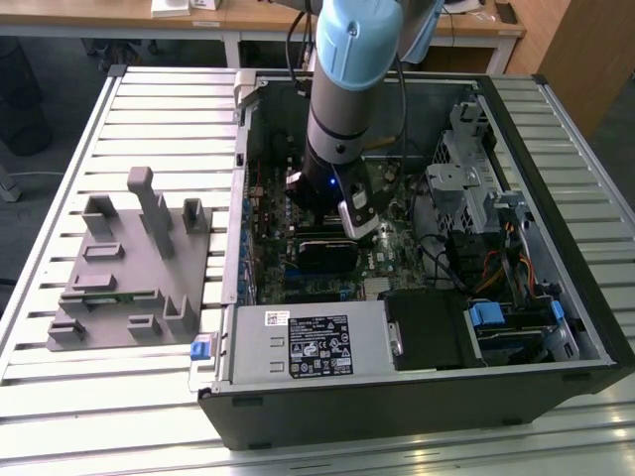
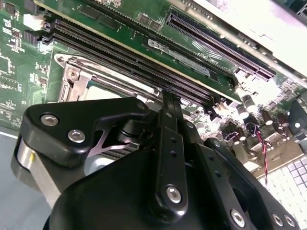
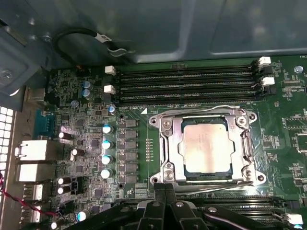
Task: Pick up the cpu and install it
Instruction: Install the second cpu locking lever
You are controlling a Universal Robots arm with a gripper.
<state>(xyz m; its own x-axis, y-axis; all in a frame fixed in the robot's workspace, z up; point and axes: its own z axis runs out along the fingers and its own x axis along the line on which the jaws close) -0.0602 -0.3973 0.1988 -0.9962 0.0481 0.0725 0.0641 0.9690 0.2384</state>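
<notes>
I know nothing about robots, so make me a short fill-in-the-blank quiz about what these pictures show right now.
1. The cpu lies inside the metal frame of the motherboard's ____.
2. The gripper holds ____.
3. In the exterior view, the arm reaches down into an open computer ____.
4. The grey holder stands on the table toward the exterior view's ____.

Missing words: socket; nothing; case; left
</notes>
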